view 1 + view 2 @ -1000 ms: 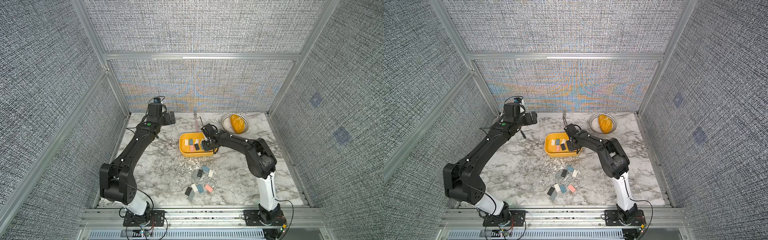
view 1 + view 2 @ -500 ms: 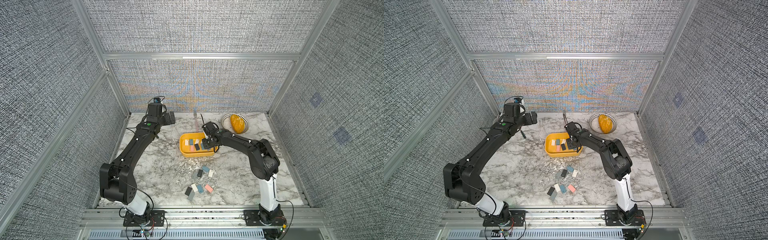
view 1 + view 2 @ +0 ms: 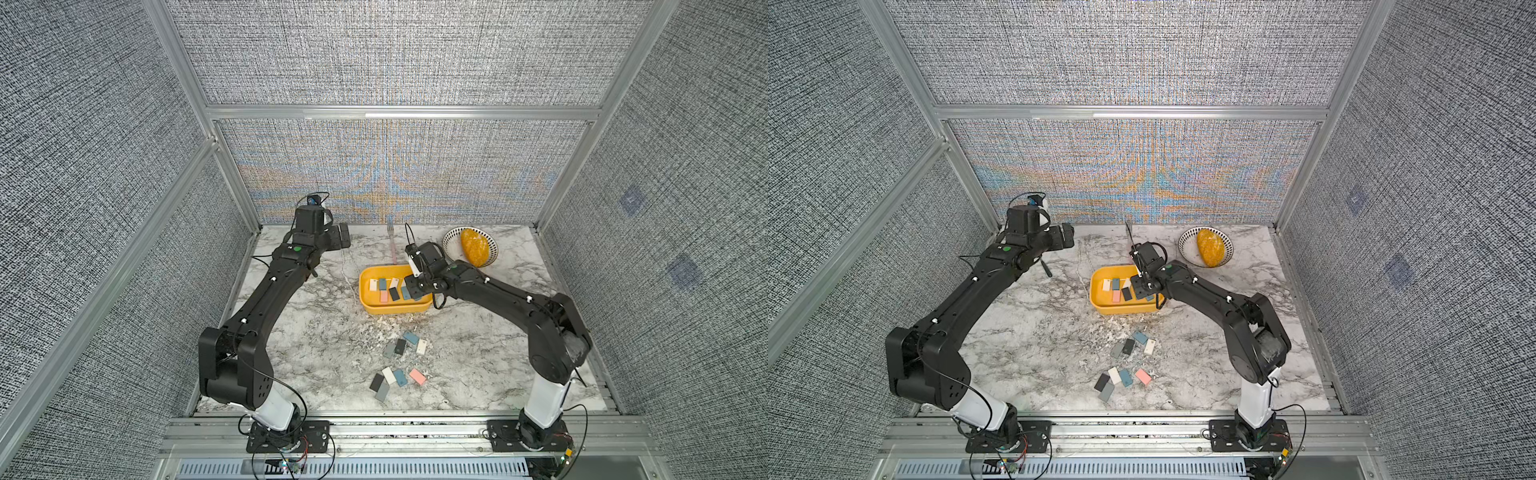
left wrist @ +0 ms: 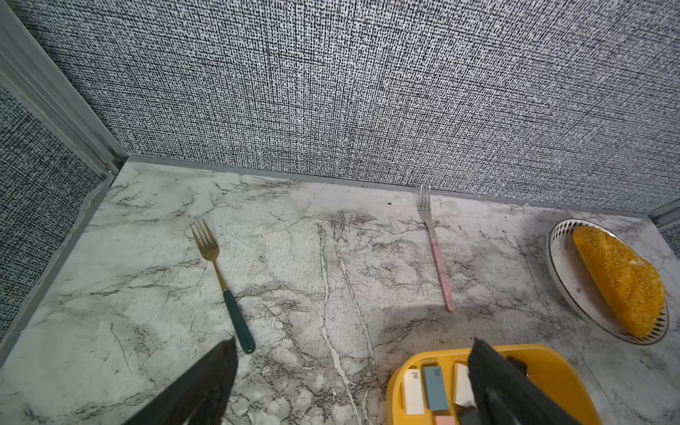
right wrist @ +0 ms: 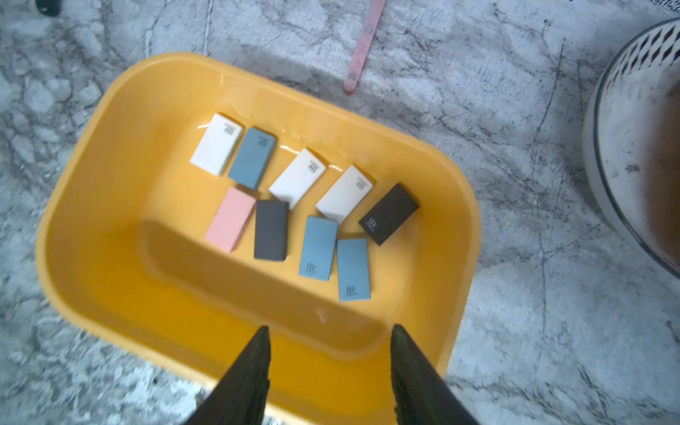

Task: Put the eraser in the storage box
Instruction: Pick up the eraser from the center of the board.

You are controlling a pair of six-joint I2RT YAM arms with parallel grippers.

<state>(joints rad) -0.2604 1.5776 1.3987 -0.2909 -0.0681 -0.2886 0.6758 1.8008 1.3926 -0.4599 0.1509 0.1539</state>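
The yellow storage box sits mid-table with several erasers lying flat inside: white, blue, pink and dark. My right gripper hangs open over the box's near-right part with nothing between its fingers. A blue eraser lies on the box floor closest to it. Several more erasers lie loose on the marble in front of the box. My left gripper stands wide open and empty at the back left, clear of the box.
A white patterned bowl holding a yellow-orange lump stands at the back right. A pink-handled fork lies behind the box. A green-handled fork lies at the back left. Mesh walls enclose three sides of the table.
My right gripper's jaws have spread apart over the box. The left arm has stayed still.
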